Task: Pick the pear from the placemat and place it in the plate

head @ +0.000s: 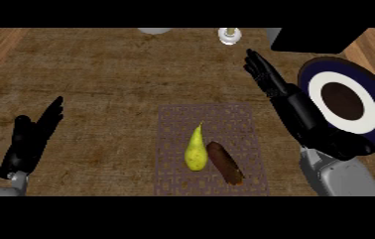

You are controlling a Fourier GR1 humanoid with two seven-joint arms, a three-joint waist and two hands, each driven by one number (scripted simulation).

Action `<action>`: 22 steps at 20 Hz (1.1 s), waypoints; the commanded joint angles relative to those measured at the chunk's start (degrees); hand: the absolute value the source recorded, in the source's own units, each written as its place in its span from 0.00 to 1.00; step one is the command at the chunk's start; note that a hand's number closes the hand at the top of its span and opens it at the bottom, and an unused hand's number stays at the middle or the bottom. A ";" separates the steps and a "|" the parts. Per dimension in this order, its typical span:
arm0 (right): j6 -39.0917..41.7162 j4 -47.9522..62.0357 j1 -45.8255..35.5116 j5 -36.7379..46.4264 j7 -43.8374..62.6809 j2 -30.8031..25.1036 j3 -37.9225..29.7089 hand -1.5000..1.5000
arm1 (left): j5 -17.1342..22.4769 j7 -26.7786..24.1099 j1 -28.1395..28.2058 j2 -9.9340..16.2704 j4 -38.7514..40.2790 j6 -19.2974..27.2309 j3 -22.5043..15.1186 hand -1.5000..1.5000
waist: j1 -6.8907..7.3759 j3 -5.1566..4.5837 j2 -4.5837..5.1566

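Presently the pear (195, 151) lies on the placemat (211, 119) at lower centre of the frame, stem toward the top, untouched by either hand; a brown oblong item (225, 162) lies just beside it on its right, touching or nearly so at the lower end. The plate (334, 74) sits at the right edge of the frame, dark-rimmed with a white ring and a dark centre; the right forearm crosses its lower left rim. Right hand (265, 74) is at upper right of the frame, above the bench (95, 74) between placemat and plate, fingers straight and holding nothing; left hand (33, 134) rests at the left edge, fingers straight and up, also holding nothing. Judgement: the step in hand is the reach to the pear, and the pick is not yet begun. Recommendation: bring the right hand down toward lower centre and approach the pear from its left or from above, so that the fingers close round its wide lower body rather than its narrow neck; keep the thumb out of the narrow space against the brown item, since a careless closure could gather both or push the pear off line; lift clear of the placemat before travelling right to the plate. Small objects at the top edge are too cropped to identify.
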 commanded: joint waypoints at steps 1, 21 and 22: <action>1.46 2.40 -2.55 0.03 -0.11 1.45 0.89 1.00 | 0.38 -3.65 -0.52 -3.60 1.20 1.22 0.71 0.50 | -0.86 2.69 1.90; -0.02 29.62 1.52 21.46 -29.69 2.73 4.89 0.00 | 2.59 -3.68 -6.43 -9.43 -0.50 -1.67 3.80 0.50 | -1.36 2.76 1.73; 3.21 27.93 -0.94 20.33 -25.58 -0.01 3.70 0.00 | 1.69 -6.58 -5.21 -10.46 1.16 -0.65 3.97 0.50 | -1.40 2.74 1.72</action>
